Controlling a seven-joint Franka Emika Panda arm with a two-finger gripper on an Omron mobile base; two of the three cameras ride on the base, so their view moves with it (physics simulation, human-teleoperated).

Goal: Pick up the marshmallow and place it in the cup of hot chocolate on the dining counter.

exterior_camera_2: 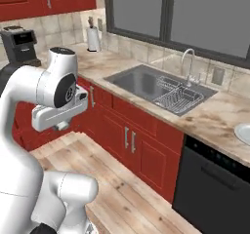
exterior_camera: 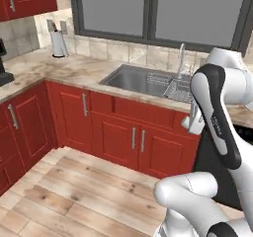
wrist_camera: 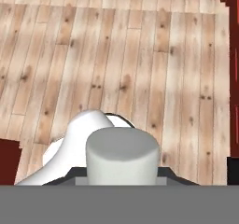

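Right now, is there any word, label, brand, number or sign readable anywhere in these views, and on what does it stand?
No text can be read.
Arm: a small dark marking on its dark link, too blurred to read.
Coffee machine: a pale panel on its front, no legible characters.
Marshmallow, sink, cabinets: unmarked.

home kitchen for sure: red cabinets [exterior_camera: 118, 132], marble counter [exterior_camera: 74, 70] with steel sink [exterior_camera_2: 151, 87], dishwasher [exterior_camera_2: 215, 189], coffee machine [exterior_camera_2: 20, 45], wood floor [wrist_camera: 121, 69].
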